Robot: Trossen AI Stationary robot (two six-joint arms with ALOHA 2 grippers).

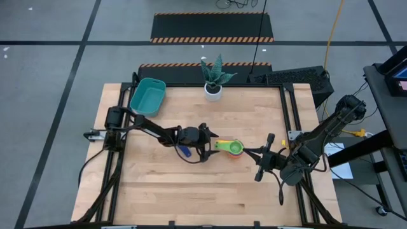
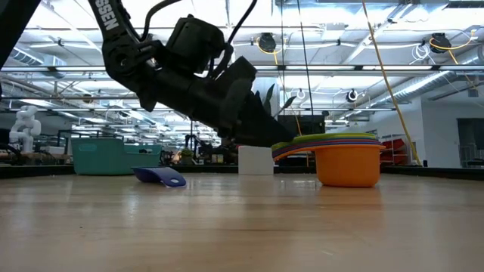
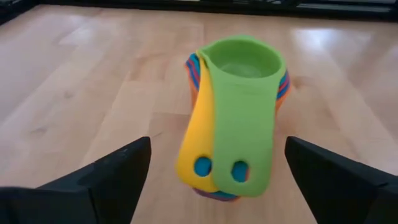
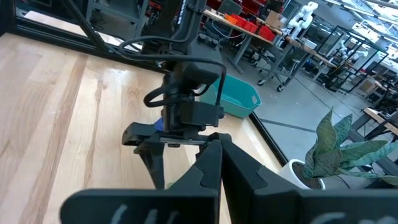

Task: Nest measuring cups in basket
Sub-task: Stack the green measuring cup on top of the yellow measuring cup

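Note:
A nested stack of measuring cups [image 1: 233, 147] stands on its orange bottom cup [image 2: 348, 165] at mid-table, green cup [image 3: 244, 62] on top. Its handles [image 3: 227, 155] point at my left gripper [image 3: 217, 149]. That gripper is open, one finger on either side of the handles and apart from them. A dark blue cup [image 1: 184, 151] lies alone on the table under the left arm [image 2: 160, 176]. The teal basket [image 1: 147, 95] stands at the far left. My right gripper [image 1: 251, 151], shut [image 4: 217, 155] and holding nothing, hovers just right of the stack.
A white pot with a plant [image 1: 213, 89] stands at the middle of the far edge, right of the basket. Bare wood [image 1: 191, 191] lies along the near half of the table. The two arms face each other across the stack.

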